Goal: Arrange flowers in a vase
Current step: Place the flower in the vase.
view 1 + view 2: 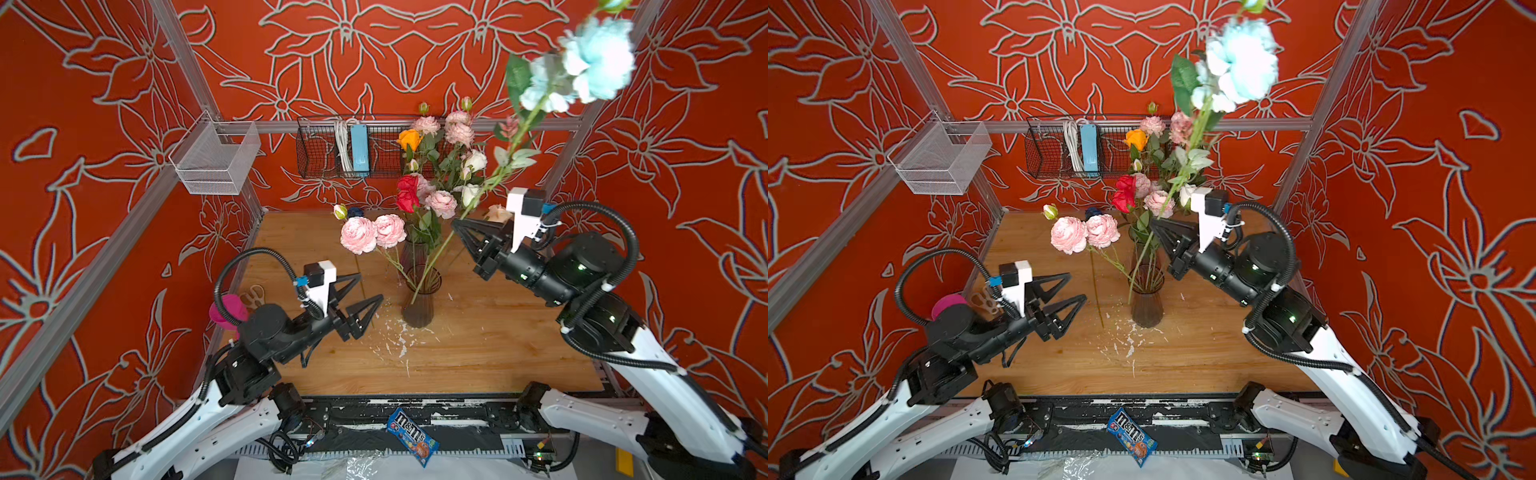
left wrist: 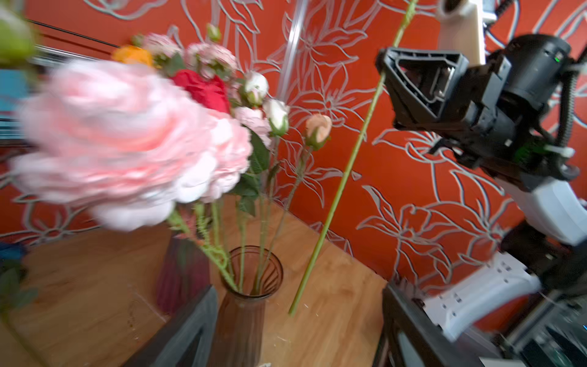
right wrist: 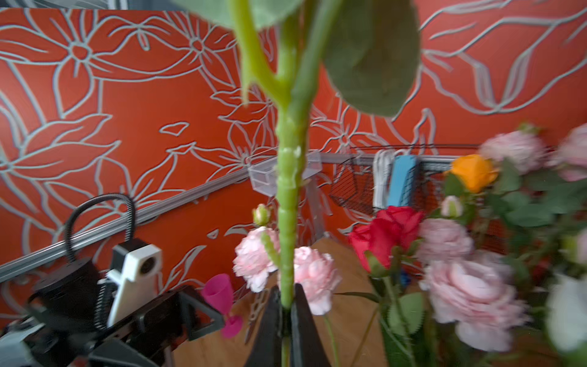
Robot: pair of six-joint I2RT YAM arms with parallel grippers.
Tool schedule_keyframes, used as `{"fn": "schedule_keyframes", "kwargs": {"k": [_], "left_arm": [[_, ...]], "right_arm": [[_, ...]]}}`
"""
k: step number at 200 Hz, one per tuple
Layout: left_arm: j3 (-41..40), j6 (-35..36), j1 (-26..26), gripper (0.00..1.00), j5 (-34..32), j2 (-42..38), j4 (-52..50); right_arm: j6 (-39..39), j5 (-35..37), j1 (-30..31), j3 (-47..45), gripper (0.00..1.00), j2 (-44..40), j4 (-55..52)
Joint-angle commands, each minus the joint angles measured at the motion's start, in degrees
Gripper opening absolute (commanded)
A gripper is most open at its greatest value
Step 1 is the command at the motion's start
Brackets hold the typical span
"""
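the pale blue flower (image 1: 598, 58) is up in the air, its bloom high near the right rear frame post. its long green stem slants down toward the front vase (image 1: 419, 303). the right gripper (image 1: 456, 223) is pinched tight on that stem about midway along, and its own wrist view shows the stem squeezed between the two black fingers (image 3: 305, 324). in the left wrist view the stem's cut end hangs just beside the vase, outside the rim. whether it touches the table cannot be told.

the front vase, brownish ribbed glass, stands upright near the middle of the wooden table (image 1: 478, 357). it holds several stems, among them the pair of pink peonies (image 1: 359, 235) leaning out toward the left arm. just behind it stands a darker second vase (image 1: 413, 253). above the two rises a bunch with a red rose (image 1: 407, 193), an orange rose (image 1: 409, 139) and pink and white blooms. which vase each of those stems sits in is not clear.

the left gripper (image 1: 371, 286) hovers left of the front vase, jaws spread wide, holding nothing.

white flecks (image 1: 395, 340) litter the table by the vase's foot. a magenta cup (image 1: 241, 305) and scissors (image 1: 254, 292) sit at the table's left edge. on the back wall a black wire basket (image 1: 316, 162) holds a blue power strip (image 1: 359, 149). a white mesh basket (image 1: 212, 166) hangs on the left rail. an m&m's packet (image 1: 411, 436) lies on the rig's front.
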Motion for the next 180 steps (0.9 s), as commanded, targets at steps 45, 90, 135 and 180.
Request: {"fn": "schedule_keyframes", "kwargs": {"k": [45, 90, 135, 180], "left_arm": [[-10.1, -9.1, -0.3, 0.82, -18.7, -7.7, -6.7], [-11.1, -11.3, -0.2, 0.82, -21.3, -1.9, -6.3], [-10.7, -11.5, -0.2, 0.83, -21.4, 4.2, -4.4], [-10.3, -12.2, 0.1, 0.88, -23.5, 10.0, -2.4]], "right_arm": [[-10.3, 13.6, -0.2, 1.5, 0.00, 7.2, 1.6], [-6.4, 14.3, -0.2, -5.1, 0.00, 9.0, 3.4], [-2.0, 16.8, -0.3, -11.0, 0.04, 8.4, 1.1], [-1.0, 15.9, -0.2, -10.8, 0.36, 9.2, -3.3]]}}
